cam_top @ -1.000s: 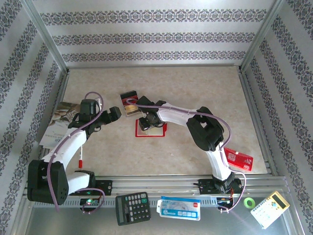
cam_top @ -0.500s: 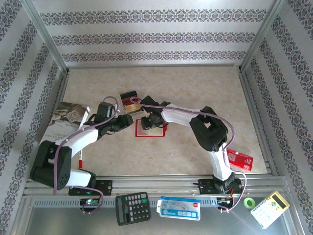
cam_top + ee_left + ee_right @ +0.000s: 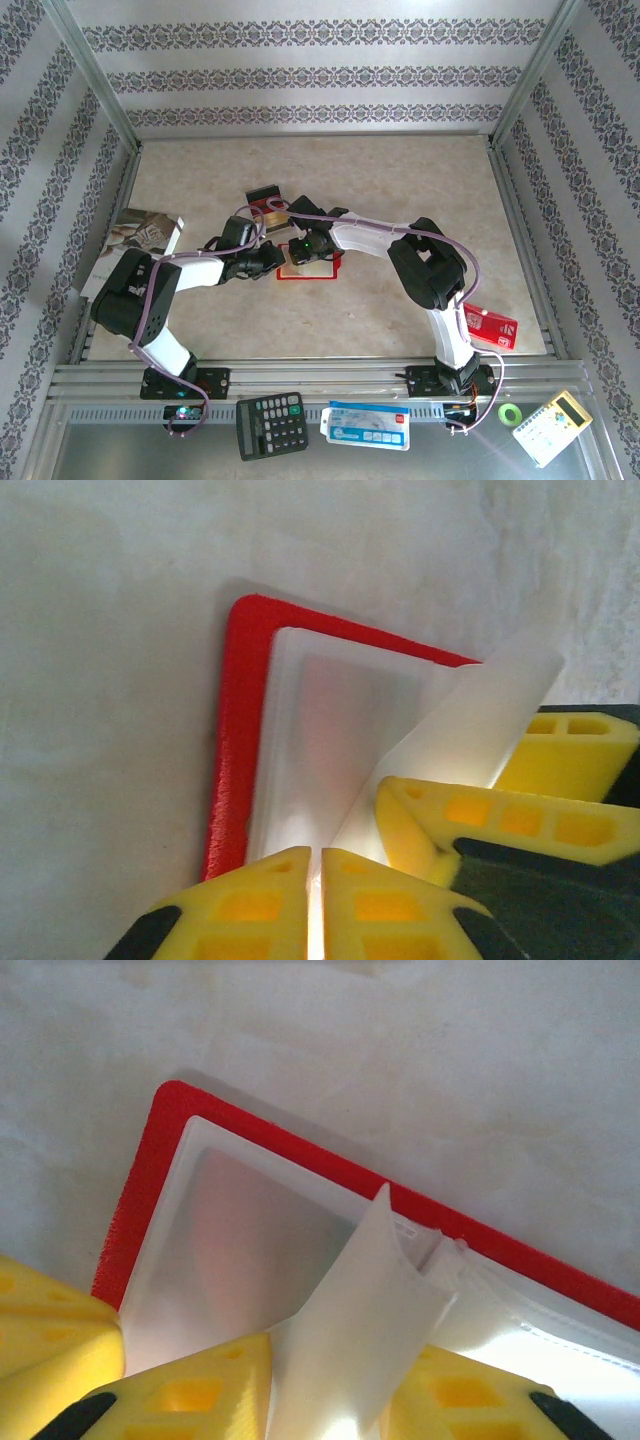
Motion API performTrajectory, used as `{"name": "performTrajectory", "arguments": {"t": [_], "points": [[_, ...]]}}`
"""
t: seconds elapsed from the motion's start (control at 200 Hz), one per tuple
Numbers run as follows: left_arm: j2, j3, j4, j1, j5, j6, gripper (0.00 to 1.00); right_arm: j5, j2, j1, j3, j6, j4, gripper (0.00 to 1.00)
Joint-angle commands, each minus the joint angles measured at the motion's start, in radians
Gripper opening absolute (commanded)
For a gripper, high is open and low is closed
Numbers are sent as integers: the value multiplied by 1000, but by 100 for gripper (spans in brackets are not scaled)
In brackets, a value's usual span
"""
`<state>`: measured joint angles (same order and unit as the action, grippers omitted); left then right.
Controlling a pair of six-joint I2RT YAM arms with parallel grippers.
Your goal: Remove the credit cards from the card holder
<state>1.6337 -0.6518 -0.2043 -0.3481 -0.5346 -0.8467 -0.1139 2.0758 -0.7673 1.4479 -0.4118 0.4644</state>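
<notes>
The red card holder (image 3: 312,265) lies open mid-table, its pale pockets facing up (image 3: 330,730) (image 3: 240,1230). My left gripper (image 3: 268,258) (image 3: 315,880) sits at the holder's left edge, its yellow fingers shut to a thin slit on the pale pocket edge. My right gripper (image 3: 303,247) (image 3: 330,1400) is shut on a whitish pocket flap (image 3: 370,1300), which it holds lifted and curled. Its yellow fingers (image 3: 470,815) sit next to my left ones. A small stack of credit cards (image 3: 265,204), dark, red and tan, lies on the table just beyond the holder.
A booklet (image 3: 130,238) lies at the left wall and a red pen (image 3: 164,326) near the left arm. A red box (image 3: 488,326) sits at the right. On the front ledge are a calculator (image 3: 271,424), a blue-and-white packet (image 3: 365,424), a green tape roll (image 3: 511,413) and a yellow-white device (image 3: 548,427).
My left arm swung right from beside the booklet to the holder's left edge, and its fingers closed. The right gripper stayed on the holder with the flap.
</notes>
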Motion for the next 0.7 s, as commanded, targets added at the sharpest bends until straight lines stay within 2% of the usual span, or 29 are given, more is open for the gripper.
{"name": "performTrajectory", "arguments": {"t": [0.0, 0.245, 0.395, 0.485, 0.694], "points": [[24, -16, -26, -13, 10, 3, 10, -27, -14, -1, -31, -12, 18, 33], [51, -19, 45, -12, 58, -8, 8, 18, -42, 1, -23, -33, 50, 36], [52, -19, 73, -14, 76, 9, 7, 94, -98, 10, -44, -65, 74, 40], [54, -18, 67, -13, 70, 11, 7, 124, -125, 34, -88, -109, 76, 40], [38, -32, 62, -14, 40, 29, 7, 95, -230, 113, -236, -179, -15, 40]]}}
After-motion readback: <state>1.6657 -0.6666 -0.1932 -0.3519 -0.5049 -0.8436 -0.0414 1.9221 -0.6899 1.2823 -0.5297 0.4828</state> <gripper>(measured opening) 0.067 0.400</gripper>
